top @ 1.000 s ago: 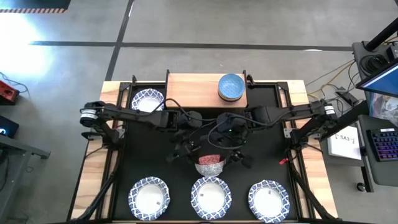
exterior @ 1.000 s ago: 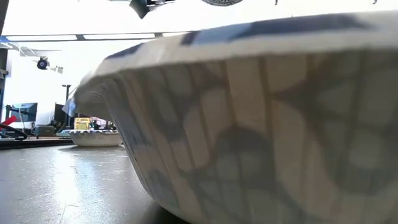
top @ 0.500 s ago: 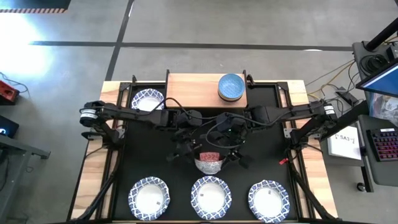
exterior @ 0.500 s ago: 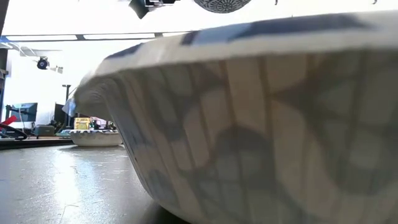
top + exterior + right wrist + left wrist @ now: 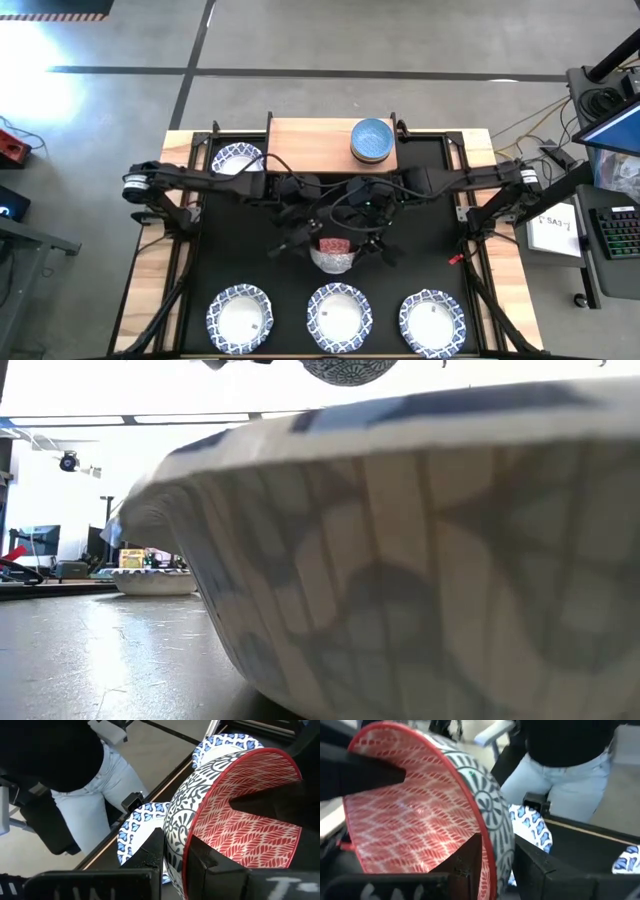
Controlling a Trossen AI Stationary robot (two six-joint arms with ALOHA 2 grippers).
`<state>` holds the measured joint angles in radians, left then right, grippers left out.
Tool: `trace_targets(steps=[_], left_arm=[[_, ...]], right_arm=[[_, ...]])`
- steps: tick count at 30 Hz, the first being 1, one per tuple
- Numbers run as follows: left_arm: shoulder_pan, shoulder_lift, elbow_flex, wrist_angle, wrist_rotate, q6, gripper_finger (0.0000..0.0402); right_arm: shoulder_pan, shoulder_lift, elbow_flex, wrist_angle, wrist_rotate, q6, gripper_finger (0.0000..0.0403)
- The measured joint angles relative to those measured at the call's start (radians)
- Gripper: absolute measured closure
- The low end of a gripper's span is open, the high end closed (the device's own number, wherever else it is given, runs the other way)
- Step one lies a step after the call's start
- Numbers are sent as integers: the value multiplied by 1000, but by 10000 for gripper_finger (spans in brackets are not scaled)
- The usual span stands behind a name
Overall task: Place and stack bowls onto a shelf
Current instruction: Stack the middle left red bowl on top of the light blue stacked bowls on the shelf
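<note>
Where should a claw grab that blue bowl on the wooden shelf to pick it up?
By its rim. The blue bowl sits upright and open on the shelf, so a claw would probably do best coming straight down, one finger inside and one outside the thin edge. Its round sides look too wide to squeeze across.

The grey concrete floor (image 5: 400, 40) has dark lines. A keyboard (image 5: 618, 235) lies at the right, and the far room is bright, perhaps from ceiling lights (image 5: 190, 418).

Both arms reach inward to mid-table; left gripper (image 5: 312, 236) and right gripper (image 5: 366, 237) jaws each straddle a rim.
</note>
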<state>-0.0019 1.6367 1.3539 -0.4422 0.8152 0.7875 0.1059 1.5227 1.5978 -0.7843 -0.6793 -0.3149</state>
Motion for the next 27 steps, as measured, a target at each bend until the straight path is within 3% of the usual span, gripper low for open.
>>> trace_targets(steps=[6, 21, 27], left_arm=[[1, -2, 44, -119, -74, -12, 323], [5, -6, 42, -135, -71, -67, 316], [17, -13, 42, -149, -140, -119, 293]], right_arm=[[-36, 0, 10, -7, -7, 3, 374], [-84, 0, 47, -34, -12, 8, 374], [-85, 0, 47, -46, 3, 6, 374]])
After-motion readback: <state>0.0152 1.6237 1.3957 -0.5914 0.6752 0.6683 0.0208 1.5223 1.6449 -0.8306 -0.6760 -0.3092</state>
